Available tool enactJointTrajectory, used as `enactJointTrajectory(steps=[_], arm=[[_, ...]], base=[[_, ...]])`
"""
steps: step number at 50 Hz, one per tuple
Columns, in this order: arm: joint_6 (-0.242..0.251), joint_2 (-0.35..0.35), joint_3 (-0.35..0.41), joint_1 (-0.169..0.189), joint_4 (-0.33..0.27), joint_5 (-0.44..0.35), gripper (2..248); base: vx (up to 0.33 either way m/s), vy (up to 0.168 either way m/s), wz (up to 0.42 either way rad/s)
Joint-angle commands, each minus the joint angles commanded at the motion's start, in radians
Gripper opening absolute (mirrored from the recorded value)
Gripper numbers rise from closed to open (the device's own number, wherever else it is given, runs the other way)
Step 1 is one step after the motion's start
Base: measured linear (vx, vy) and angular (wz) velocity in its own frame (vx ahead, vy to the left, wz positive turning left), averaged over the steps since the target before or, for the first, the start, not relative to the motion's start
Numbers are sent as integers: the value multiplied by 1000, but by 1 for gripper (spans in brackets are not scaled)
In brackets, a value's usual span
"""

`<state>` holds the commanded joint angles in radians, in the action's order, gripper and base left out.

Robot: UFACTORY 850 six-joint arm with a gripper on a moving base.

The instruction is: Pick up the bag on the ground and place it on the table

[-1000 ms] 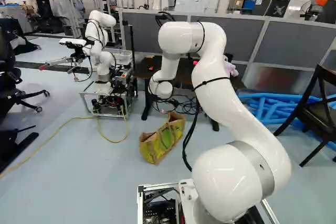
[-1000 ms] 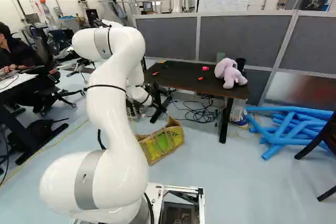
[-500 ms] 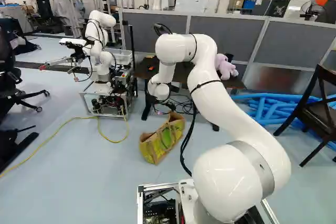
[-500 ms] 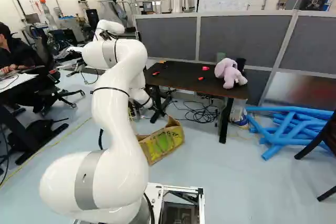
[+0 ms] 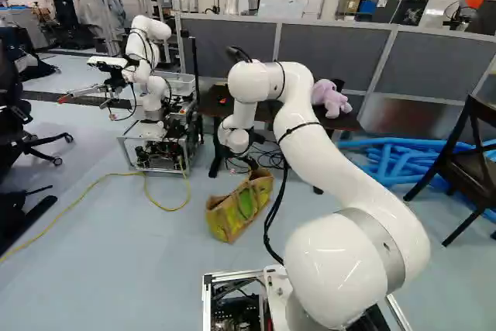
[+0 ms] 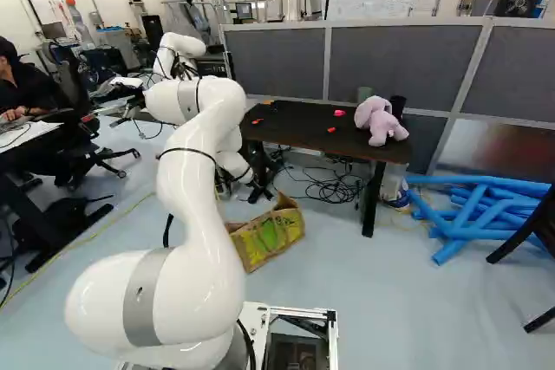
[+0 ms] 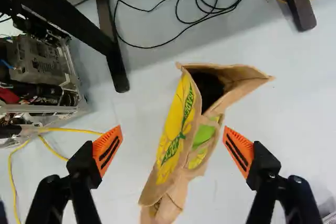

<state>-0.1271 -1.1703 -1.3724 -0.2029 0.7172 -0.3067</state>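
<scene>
One bag (image 5: 239,205), brown with yellow and green print, is seen on the floor (image 5: 139,269), in front of the one dark bench (image 6: 299,132). The pincer (image 5: 249,162) is held low near the bag by the one white arm (image 5: 325,125). In the wrist view the pincer (image 7: 173,150) is seen released: its two fingers are spread wide, each faced with one orange pad (image 7: 107,150), and the bag is framed between them, with floor visible on both sides, so nothing is grasped. The bag's single mouth is seen gaping.

On the bench, one lilac plush animal (image 6: 378,120) and three small red pieces (image 6: 339,113) can be counted, two of them near the plush and one towards the other end. Two bench legs (image 7: 113,51) are shown in the wrist view, and black cables (image 7: 212,3), whose number cannot be told, are tangled on the floor between them. One other robot (image 5: 151,60) is seen at the left of the left base view, and one dark chair (image 5: 473,164) at its right, beside a pile of blue tubes (image 6: 473,210) too overlapped to be counted.
</scene>
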Motion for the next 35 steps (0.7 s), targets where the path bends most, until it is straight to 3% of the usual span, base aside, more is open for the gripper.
enactJointTrajectory(steps=[14, 35], arm=[[-136, -48, -37, 0, 0, 0, 247], [-159, -125, -104, 1, 0, 28, 247]], base=[[0, 0, 0], [0, 0, 0]])
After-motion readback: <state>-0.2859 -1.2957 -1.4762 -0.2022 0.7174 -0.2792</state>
